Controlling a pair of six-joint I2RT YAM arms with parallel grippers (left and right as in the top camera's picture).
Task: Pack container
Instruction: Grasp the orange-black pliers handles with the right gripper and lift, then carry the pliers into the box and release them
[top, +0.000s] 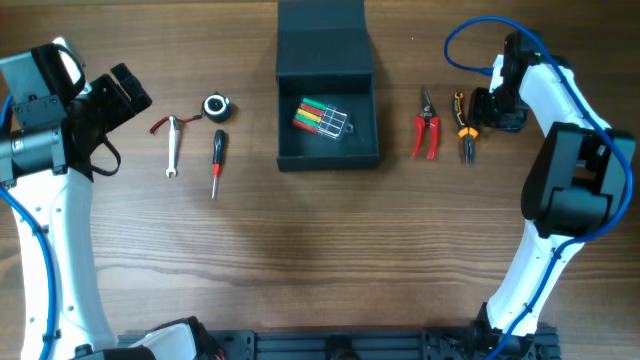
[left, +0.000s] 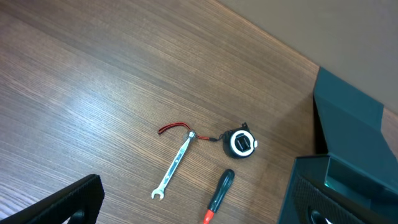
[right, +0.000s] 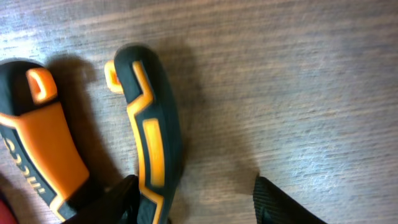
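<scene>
Orange-and-black pliers (right: 151, 124) fill our right wrist view, their two handles running down the left half of the frame onto the wooden table (top: 320, 260). Our right gripper (right: 202, 202) sits low over them with its jaws partly open. One handle lies just inside the left-of-frame finger, the other finger stands apart over bare wood, and nothing is clamped. From overhead we see the container (top: 330, 160) at the top centre of the frame. Its flap lid is folded back toward the upper edge, and a pack of coloured markers (top: 322, 117) lies inside. It sits to the left of our right gripper, with red-handled snips (top: 426, 130) and the pliers lying between the two. Our left gripper (top: 125, 92) hangs at the upper left of the overhead frame, well apart from the container, empty and with its jaws apart. Only one of its fingers (left: 68, 202) shows in its own view, far out at the lower left corner. Between it and the container lie a wrench (top: 172, 148), a red-and-black screwdriver (top: 216, 160) and a small tape measure (top: 216, 107).
</scene>
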